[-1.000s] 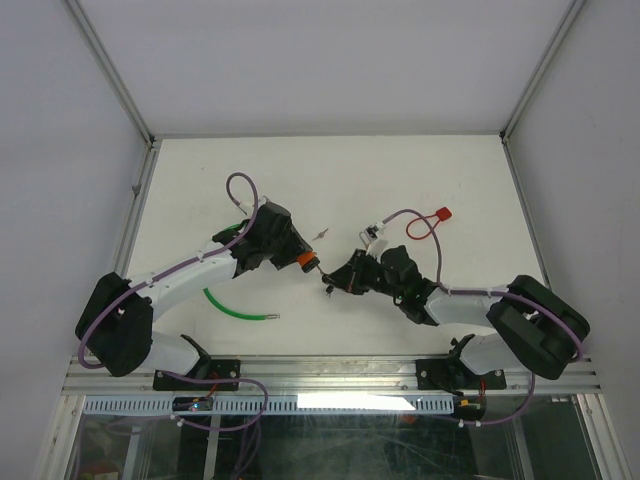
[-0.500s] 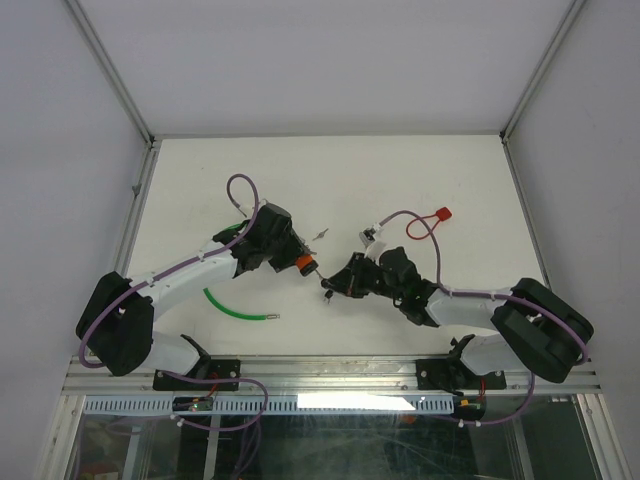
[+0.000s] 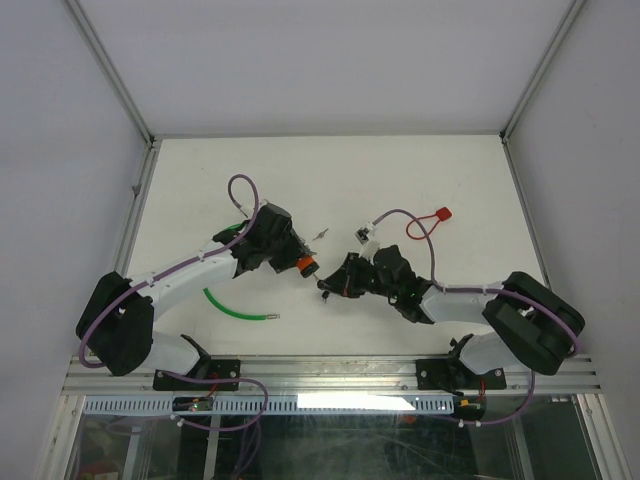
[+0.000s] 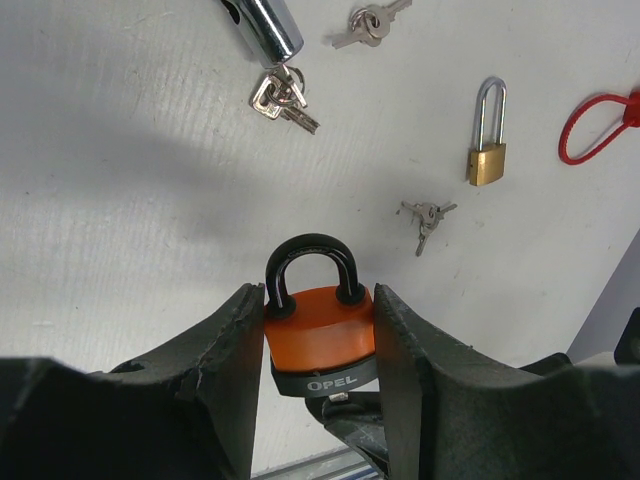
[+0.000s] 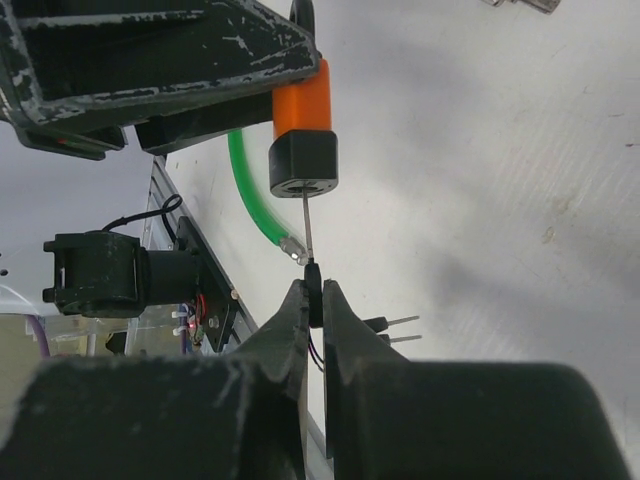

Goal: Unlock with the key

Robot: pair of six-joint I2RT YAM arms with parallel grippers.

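An orange padlock point(image 4: 318, 335) with a black shackle and a dark grey base is clamped between the fingers of my left gripper point(image 4: 318, 302), which is shut on its sides. Seen from above, the padlock point(image 3: 304, 264) hangs over the middle of the table. My right gripper point(image 5: 315, 296) is shut on the black head of a key point(image 5: 309, 240). The key's thin blade points straight up at the keyhole in the base of the padlock point(image 5: 303, 130), and its tip reaches the keyhole. Two spare keys point(image 5: 395, 328) stick out beside the right fingers.
A brass padlock point(image 4: 487, 150), several loose key bunches point(image 4: 283, 98) and a silver lock point(image 4: 262, 25) lie on the white table. A red cable loop point(image 3: 430, 218) lies at the back right. A green cable point(image 3: 235, 305) lies near the front left.
My right gripper has shifted only slightly. The left arm has barely moved.
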